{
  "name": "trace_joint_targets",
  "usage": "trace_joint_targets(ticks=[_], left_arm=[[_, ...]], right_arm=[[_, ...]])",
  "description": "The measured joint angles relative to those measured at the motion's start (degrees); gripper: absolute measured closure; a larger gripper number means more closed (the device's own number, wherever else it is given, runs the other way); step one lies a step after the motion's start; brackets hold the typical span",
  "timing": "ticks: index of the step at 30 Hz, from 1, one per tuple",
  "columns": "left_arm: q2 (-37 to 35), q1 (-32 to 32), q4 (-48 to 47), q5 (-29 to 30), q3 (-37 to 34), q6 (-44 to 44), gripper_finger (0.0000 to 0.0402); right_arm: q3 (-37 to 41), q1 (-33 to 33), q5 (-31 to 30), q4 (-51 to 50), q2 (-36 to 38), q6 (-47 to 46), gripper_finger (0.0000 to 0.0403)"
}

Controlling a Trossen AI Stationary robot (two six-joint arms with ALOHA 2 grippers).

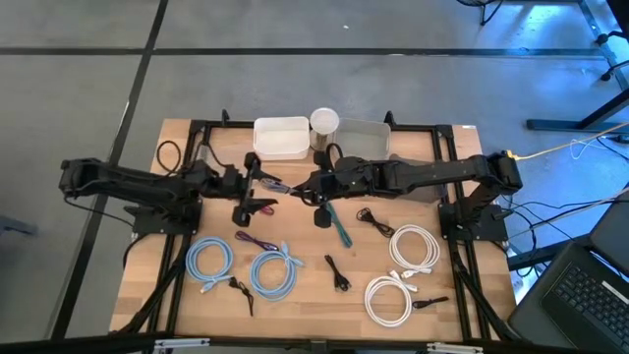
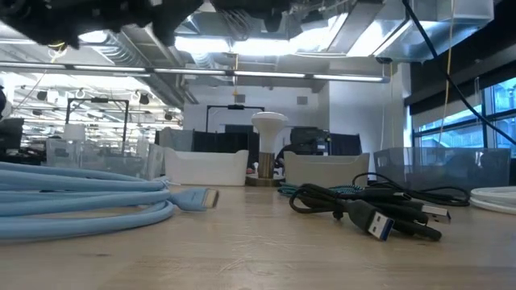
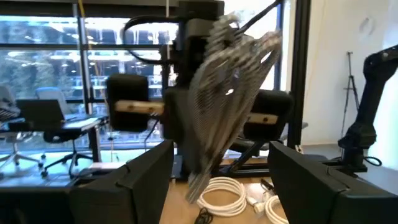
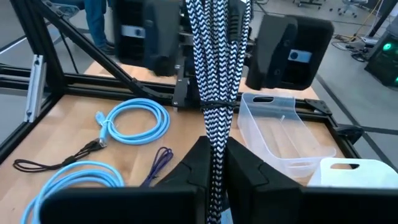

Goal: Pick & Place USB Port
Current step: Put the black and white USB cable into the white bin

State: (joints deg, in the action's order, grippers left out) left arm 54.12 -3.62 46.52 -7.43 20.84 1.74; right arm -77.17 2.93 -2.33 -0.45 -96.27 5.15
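Observation:
A bundle of black-and-white braided cable point(image 4: 217, 68) hangs in the air over the table's middle point(image 1: 282, 185), and my right gripper point(image 4: 214, 167) is shut on it. My left gripper point(image 1: 265, 185) faces it from the table's left. It is open, with its two fingers point(image 3: 146, 177) on either side of the bundle point(image 3: 227, 93), and touches nothing. The left gripper's two wide pads point(image 4: 289, 43) show beyond the bundle in the right wrist view. No plug of the held cable shows. My right gripper pinches the braided bundle between its two fingers, just behind the tie around the strands point(image 4: 216, 134). The fingers come almost level from the table's right side, along the bundle. The bundle reaches out from the fingers toward my left gripper, clear of the table.
A white bin point(image 1: 280, 138), a white cup point(image 1: 324, 121) and a clear bin point(image 1: 366, 138) stand at the far edge. Light blue coils point(image 1: 209, 261) point(image 1: 275, 270), white coils point(image 1: 413, 246), a teal cable point(image 1: 340, 226), a purple cable point(image 1: 254, 241) and black USB cables point(image 2: 363, 211) lie on the wood.

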Motion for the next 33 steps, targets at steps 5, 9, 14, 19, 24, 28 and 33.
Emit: trace_joint_targets(ticks=[5, 9, 14, 19, 24, 28, 33], left_arm=[[5.51, -0.38, -0.05, 0.34, 4.27, -1.02, 0.0151], [8.08, -0.63, -0.52, 3.18, 6.41, -3.09, 0.0168], [8.42, -0.60, -4.03, 2.94, 7.88, -4.68, 0.0286], [7.29, -0.74, -5.33, 2.70, 7.93, -4.66, 0.0383], [5.31, -0.76, -7.76, 2.50, 7.95, -4.66, 0.0385], [3.85, -0.70, -10.32, 2.86, 7.95, -4.69, 0.0386], [1.66, -2.54, -14.92, 6.88, 8.20, -6.03, 0.0386]], right_arm=[[0.00, -0.15, 0.00, -0.19, 0.00, 0.02, 0.0377], [0.00, -0.12, -0.04, -1.76, 0.00, 0.02, 0.0377], [0.00, -0.15, -2.89, -5.51, 0.00, 0.05, 0.0377], [-0.15, -0.10, -5.26, -6.18, 0.12, 0.06, 0.0359], [-0.09, -0.12, -7.41, -12.51, 2.94, -0.13, 0.0291], [-0.11, -0.12, -12.60, -23.62, 7.48, -2.78, 0.0261], [-0.04, -0.45, -20.28, -44.17, 11.31, -12.15, 0.0251]])
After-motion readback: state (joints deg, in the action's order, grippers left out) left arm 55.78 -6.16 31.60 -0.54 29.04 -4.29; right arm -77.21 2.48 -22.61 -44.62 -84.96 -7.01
